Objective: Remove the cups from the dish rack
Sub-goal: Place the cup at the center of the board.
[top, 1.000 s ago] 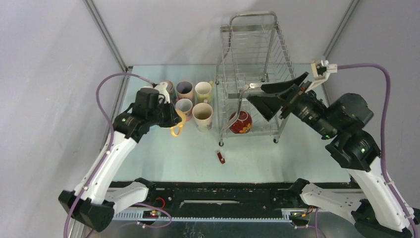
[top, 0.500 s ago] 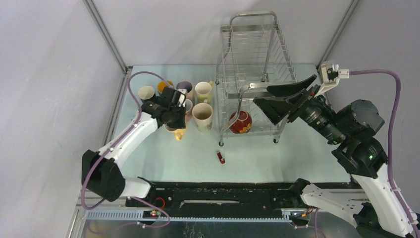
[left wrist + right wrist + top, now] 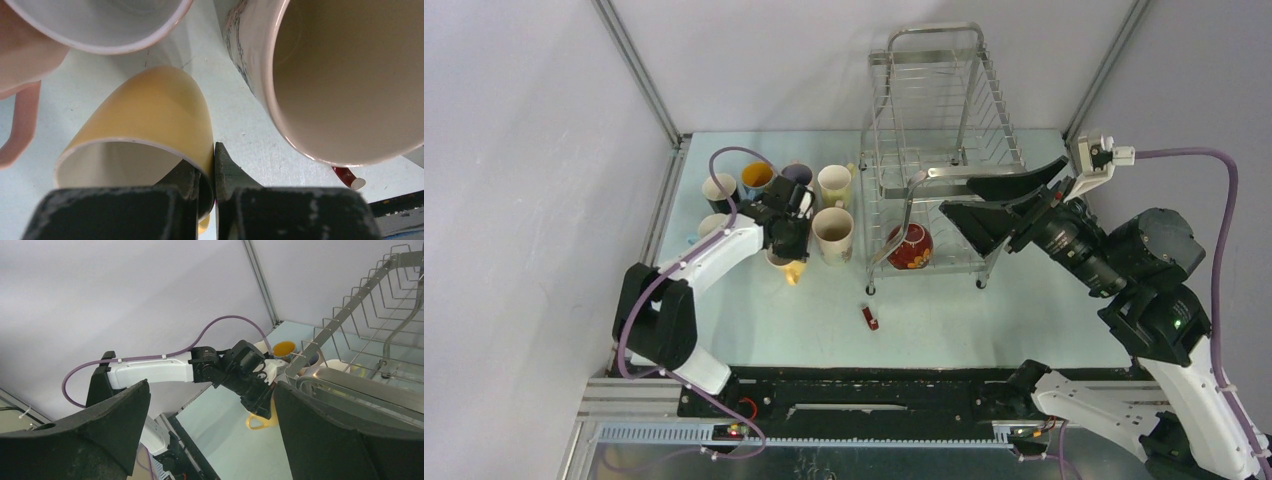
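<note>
My left gripper (image 3: 789, 238) is shut on the rim of a yellow cup (image 3: 790, 266), one finger inside and one outside (image 3: 215, 175). The yellow cup (image 3: 150, 115) hangs tilted, low over the table, between a pink cup (image 3: 20, 65) and a cream cup (image 3: 340, 75). Whether it touches the table I cannot tell. A dark red patterned cup (image 3: 910, 246) sits in the lower tier of the chrome dish rack (image 3: 934, 90). My right gripper (image 3: 956, 193) is open and empty at the rack's right side (image 3: 210, 390).
Several more cups stand left of the rack: a cream one (image 3: 833, 232), a pale yellow one (image 3: 835, 185), a purple one (image 3: 796, 175), an orange-lined one (image 3: 756, 178) and a dark one (image 3: 720, 187). A small red fragment (image 3: 869, 318) lies near the front.
My left gripper has carried the yellow cup right and down into the group of cups, next to the cream one. My right arm drew back slightly to the right, still open.
</note>
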You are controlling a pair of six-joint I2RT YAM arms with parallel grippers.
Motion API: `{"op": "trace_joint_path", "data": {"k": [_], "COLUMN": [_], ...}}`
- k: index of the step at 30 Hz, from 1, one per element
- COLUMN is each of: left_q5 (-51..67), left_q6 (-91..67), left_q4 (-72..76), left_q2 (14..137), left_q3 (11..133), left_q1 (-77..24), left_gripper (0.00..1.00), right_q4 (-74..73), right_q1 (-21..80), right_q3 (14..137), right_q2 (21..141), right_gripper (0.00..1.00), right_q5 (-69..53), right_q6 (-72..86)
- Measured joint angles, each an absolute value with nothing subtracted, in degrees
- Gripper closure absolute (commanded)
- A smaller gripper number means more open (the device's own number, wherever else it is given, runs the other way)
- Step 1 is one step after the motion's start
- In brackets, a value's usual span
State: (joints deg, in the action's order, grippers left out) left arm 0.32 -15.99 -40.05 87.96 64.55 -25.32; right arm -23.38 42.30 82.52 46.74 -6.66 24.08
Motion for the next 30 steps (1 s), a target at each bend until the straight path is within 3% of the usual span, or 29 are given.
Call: {"op": "trace_joint_path", "data": {"k": [11,19,30], "left_q5": [0.10,-0.47,-0.93], "left_q6": [-15.88,-14.92,-14.90], "left_q4": [-40.05,-40.38,-40.73], "left_q2": [90.54,90.65,89.52], "left_q3": [64.55,64.60,64.62], "left_q1": [-26.04,-26.52,-26.68], "left_gripper": [0.85,0.67,0.53], "right_q4": [-23.64,-23.64,-23.62], "right_q1": [42.41,42.41,42.41], "right_q3": [81.41,81.03,81.03], "right_q2": [46.57,46.61,46.98], "right_gripper": [0.00,0.00,0.00], "right_q5": [-6.48,-6.48,-6.48], "right_q6": [24.10,24.12,24.12]}}
